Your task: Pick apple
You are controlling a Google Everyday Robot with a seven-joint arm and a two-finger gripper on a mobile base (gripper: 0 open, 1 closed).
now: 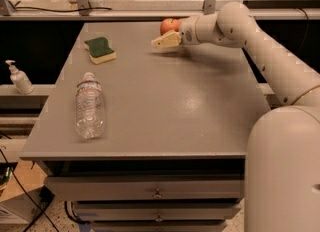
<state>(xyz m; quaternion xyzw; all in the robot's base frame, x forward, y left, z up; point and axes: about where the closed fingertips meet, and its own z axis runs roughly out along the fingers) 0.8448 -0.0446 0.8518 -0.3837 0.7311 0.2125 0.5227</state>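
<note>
The apple [168, 25] is small, round and red-orange, and sits near the far edge of the grey table [165, 111], right of its middle. My gripper [164, 41] reaches in from the right on the white arm [260, 46]. Its beige tip sits just in front of the apple and slightly below it in the picture, very close to it or touching it. The gripper body hides the apple's right side.
A green and yellow sponge [100, 49] lies at the far left of the table. A clear plastic water bottle [89, 107] lies on its side at the near left. A soap dispenser [19, 78] stands on a shelf left of the table. Drawers [157, 191] are below the tabletop.
</note>
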